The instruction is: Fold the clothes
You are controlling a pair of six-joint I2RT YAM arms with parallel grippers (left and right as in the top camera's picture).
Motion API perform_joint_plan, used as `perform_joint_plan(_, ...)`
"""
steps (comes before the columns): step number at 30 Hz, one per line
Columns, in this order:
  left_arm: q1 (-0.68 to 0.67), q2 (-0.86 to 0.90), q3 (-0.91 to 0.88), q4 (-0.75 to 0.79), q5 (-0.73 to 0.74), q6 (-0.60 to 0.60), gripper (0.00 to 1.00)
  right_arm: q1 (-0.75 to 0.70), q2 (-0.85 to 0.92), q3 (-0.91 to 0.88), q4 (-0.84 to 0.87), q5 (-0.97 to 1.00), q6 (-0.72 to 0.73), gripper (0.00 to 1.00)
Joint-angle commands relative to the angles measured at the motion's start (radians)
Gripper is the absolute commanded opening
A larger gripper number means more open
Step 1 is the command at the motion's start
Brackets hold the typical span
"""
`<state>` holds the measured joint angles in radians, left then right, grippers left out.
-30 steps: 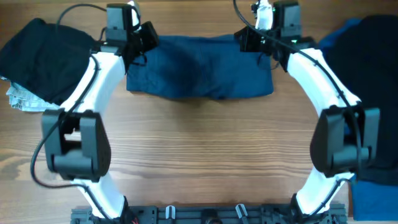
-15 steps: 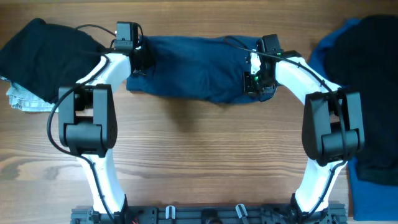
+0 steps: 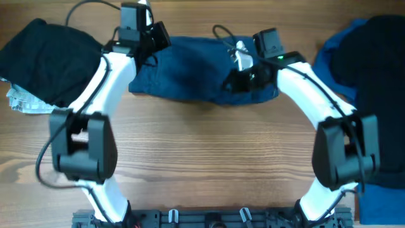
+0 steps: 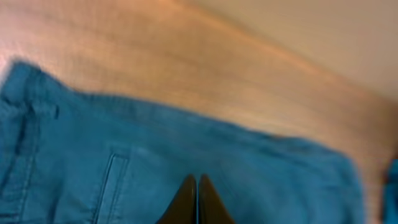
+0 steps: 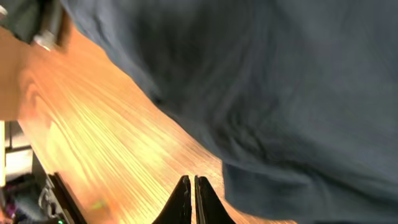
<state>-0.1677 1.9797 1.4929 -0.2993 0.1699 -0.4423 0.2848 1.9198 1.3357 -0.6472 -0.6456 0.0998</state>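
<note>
A dark blue folded garment (image 3: 196, 69) lies flat at the far middle of the table. It also shows in the left wrist view (image 4: 186, 143), with a pocket seam, and in the right wrist view (image 5: 280, 74). My left gripper (image 3: 161, 39) is at the garment's far left corner. Its jaws (image 4: 197, 182) are shut well above the cloth, with nothing seen between them. My right gripper (image 3: 228, 84) is over the garment's near edge, right of centre. Its jaws (image 5: 191, 182) are shut and empty, over bare wood beside the hem.
A heap of black clothes (image 3: 44, 57) lies at the far left, with a white patterned piece (image 3: 20, 101) under its edge. A black garment (image 3: 373, 69) lies on blue cloth (image 3: 380, 202) along the right edge. The arms' bases stand at the near edge.
My right gripper has moved from the garment's far right corner to its near edge and leftward. My left gripper dipped toward the garment's left edge and returned to the far left corner.
</note>
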Motion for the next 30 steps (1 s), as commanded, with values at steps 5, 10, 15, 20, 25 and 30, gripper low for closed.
perform_joint_plan(5,0.002,0.195,-0.004,0.076,-0.014,0.019,0.04,0.010,0.195,-0.100,0.090,0.096,-0.018,0.04)
perform_joint_plan(10,0.002,0.159,0.019,0.074,-0.037,0.020,0.04,0.010,0.160,-0.044,0.082,-0.064,-0.022,0.04)
perform_joint_plan(15,0.001,-0.008,0.058,0.051,-0.032,0.019,0.04,0.002,-0.034,0.136,0.137,0.011,0.053,0.04)
perform_joint_plan(20,0.001,-0.002,0.058,-0.011,-0.022,0.019,0.04,-0.048,0.022,0.165,0.369,0.169,0.115,0.04)
perform_joint_plan(25,0.002,0.139,0.058,-0.040,-0.062,0.055,0.04,-0.097,0.267,0.164,0.523,0.314,0.165,0.05)
perform_joint_plan(30,0.018,0.202,0.058,-0.093,-0.190,0.096,0.04,-0.127,0.425,0.164,0.595,0.360,0.163,0.11)
